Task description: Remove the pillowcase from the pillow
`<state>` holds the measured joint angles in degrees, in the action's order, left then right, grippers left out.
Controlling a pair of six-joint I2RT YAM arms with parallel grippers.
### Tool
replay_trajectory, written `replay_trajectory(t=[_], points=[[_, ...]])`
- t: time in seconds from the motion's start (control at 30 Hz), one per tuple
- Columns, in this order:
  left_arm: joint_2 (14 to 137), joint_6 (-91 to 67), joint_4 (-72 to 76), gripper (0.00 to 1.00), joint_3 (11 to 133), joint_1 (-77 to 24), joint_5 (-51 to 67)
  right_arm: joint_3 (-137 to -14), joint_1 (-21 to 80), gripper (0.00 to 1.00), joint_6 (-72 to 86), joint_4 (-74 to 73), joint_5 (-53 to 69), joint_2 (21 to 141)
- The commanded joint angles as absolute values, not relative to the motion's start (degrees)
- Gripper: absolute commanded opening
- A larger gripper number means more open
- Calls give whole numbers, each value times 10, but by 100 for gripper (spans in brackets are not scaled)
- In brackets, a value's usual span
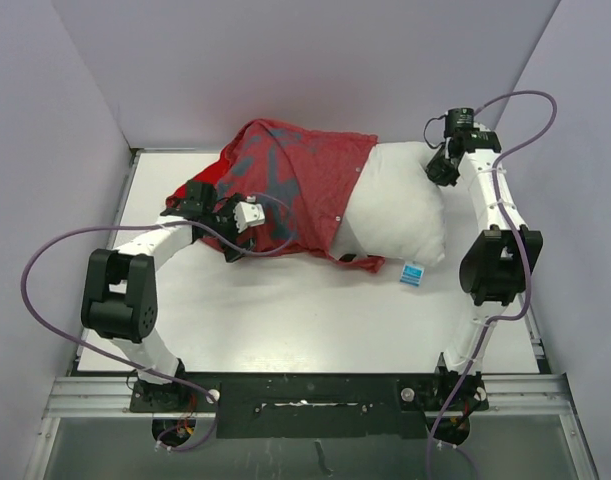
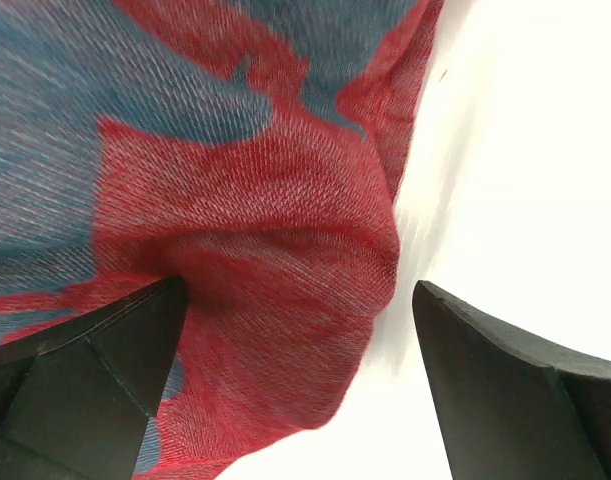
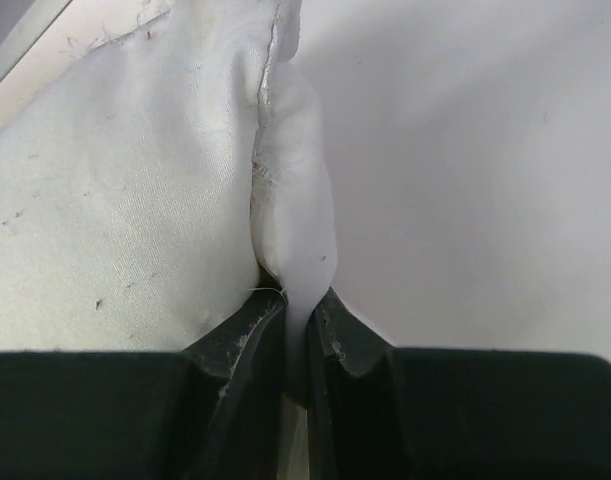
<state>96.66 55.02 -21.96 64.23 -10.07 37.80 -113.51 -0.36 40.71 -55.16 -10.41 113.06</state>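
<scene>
Top external view shows the pillowcase (image 1: 285,180), dull reverse outward, covering the left half of the pillow (image 1: 405,205) on the worktop (image 1: 285,310); what lies under it is hidden. The left gripper (image 2: 300,300) stands wide open over a fabric fold, and the right gripper (image 3: 297,300) is clamped on the pillow's seamed edge

Left arm (image 1: 120,295): base at near left, elbow folded up and out to the left, forearm running right and toward the far side. Wrist sits low. Left tool (image 2: 300,290): aimed right, its two dark fingers (image 2: 95,370) spread as wide as they go.

Right arm (image 1: 500,262): base at near right, reaching up the right side to the far right corner, wrist bent back to the left. Right tool (image 3: 297,300): pointing left and down, jaws pinched almost together on a thin fold of the pillow (image 3: 135,200).
</scene>
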Motion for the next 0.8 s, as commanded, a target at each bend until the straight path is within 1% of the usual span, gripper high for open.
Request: replay_trajectory(t=[0.0, 0.17, 0.23, 0.27, 0.37, 0.43, 0.47, 0.5, 0.53, 0.7, 0.77], points=[[1003, 529, -142, 98, 633, -94, 292, -1135, -3, 0, 399, -536, -95, 1103], [1006, 560, -145, 98, 622, -87, 263, -1124, -15, 0, 396, -530, -91, 1094], [996, 571, -106, 98, 598, -86, 245, -1125, -18, 0, 395, -528, -90, 1094], [994, 570, -76, 95, 586, -86, 230, -1125, -18, 0, 397, -527, -89, 1094], [1001, 540, -22, 69, 583, -83, 204, -1125, -21, 0, 406, -524, -80, 1096], [1006, 504, -23, 40, 601, -73, 224, -1125, -21, 0, 409, -522, -75, 1096], [1009, 491, -30, 21, 613, -68, 236, -1125, -21, 0, 410, -521, -73, 1095], [1010, 478, -40, 6, 624, -62, 246, -1125, -22, 0, 410, -521, -72, 1094], [1012, 464, -49, 0, 635, -56, 254, -1124, -24, 0, 410, -522, -68, 1092], [1008, 451, -107, 0, 682, 7, 266, -1089, -76, 0, 440, -506, -1, 1070], [1005, 482, -131, 0, 696, 58, 268, -1058, -105, 0, 460, -481, 33, 1051]])
